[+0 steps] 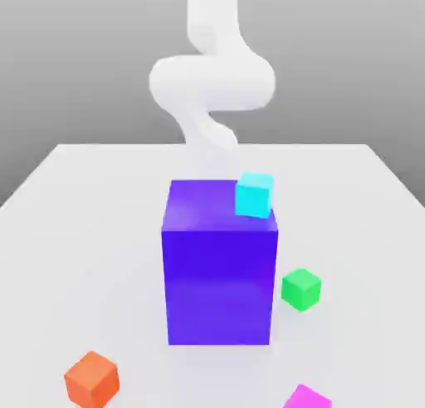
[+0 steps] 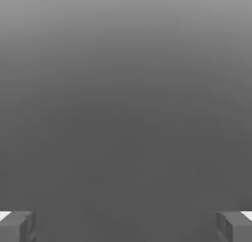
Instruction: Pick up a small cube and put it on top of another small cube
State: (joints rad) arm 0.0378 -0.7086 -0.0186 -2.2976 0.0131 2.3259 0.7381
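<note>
Pink cube (image 1: 305, 397) at bench (image 1: 83, 199) edge, maybe half cut off. My pincer (image 2: 126, 226) wide open, empty. Big purple block (image 1: 218, 273) stands between; arm could bump it.

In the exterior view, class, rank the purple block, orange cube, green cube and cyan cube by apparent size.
1. purple block
2. orange cube, possibly only because it is nearer the camera
3. cyan cube and green cube: alike
</note>
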